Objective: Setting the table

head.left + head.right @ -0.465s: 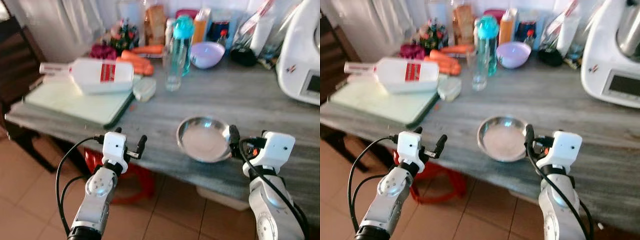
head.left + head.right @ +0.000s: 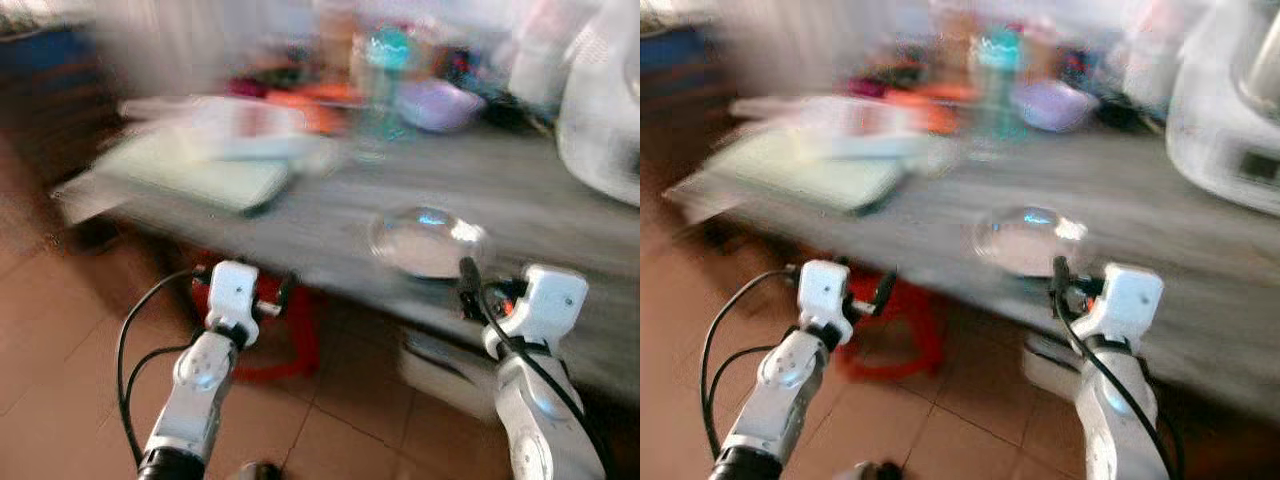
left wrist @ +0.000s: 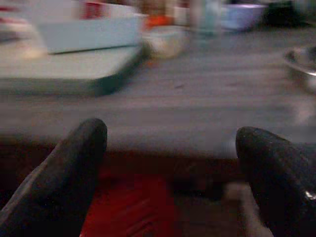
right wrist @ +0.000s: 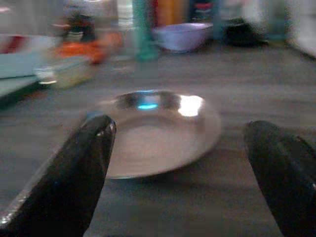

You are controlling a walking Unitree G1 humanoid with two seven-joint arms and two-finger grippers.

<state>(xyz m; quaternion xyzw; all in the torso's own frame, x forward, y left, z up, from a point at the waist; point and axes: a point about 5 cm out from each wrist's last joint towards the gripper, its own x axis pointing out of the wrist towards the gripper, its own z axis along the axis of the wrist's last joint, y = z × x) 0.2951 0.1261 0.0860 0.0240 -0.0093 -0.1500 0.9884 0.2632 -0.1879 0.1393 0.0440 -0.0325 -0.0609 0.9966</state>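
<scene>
A shallow steel plate lies near the front edge of the grey table; the head views are blurred. My right gripper is open and hangs just short of the plate, at the table's edge and apart from it. The right wrist view shows the plate lying ahead between the two black fingers. My left gripper is open and holds nothing, in front of the table edge above the floor. Its black fingers frame the table's edge in the left wrist view.
A pale green board with a white box lies at the table's left. A teal bottle, a lilac bowl and a big white appliance stand behind. A red object and a white box sit under the table.
The whole picture has shifted and blurred, so the camera has moved. The table now lies higher and farther off. Both grippers have moved only a little.
</scene>
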